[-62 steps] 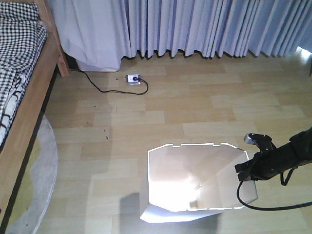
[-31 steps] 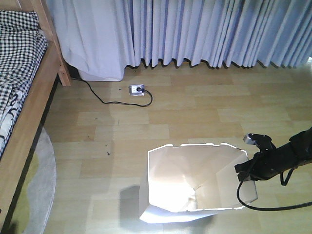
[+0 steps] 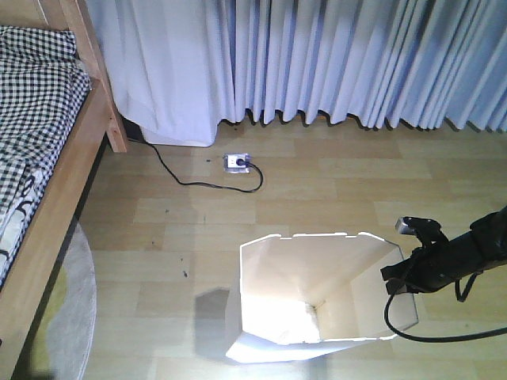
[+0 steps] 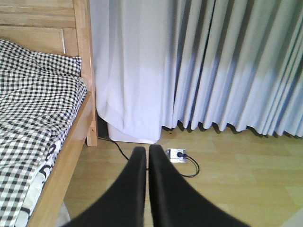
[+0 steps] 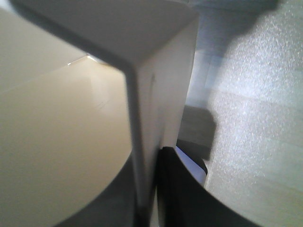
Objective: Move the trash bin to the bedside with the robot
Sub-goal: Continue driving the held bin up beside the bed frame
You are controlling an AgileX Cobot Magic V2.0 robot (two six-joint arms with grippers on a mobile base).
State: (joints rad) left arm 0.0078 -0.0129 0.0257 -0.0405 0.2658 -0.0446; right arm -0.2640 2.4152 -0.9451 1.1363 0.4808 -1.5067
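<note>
exterior front-facing: right end effector [image 3: 402,277] clamps trash bin [image 3: 281,273] rim on wood floor [image 3: 356,190]; left end effector [image 4: 147,153] pressed together.

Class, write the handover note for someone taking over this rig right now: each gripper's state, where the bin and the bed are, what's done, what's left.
Left gripper: shut, holding nothing.
Right gripper: shut on the right wall of the trash bin, one finger inside and one outside.
The trash bin is upright out on the open floor, well apart from the bed at the far left.
Done: trash bin gripped.
Left: carry it across to the bedside, set it down and release.
</note>
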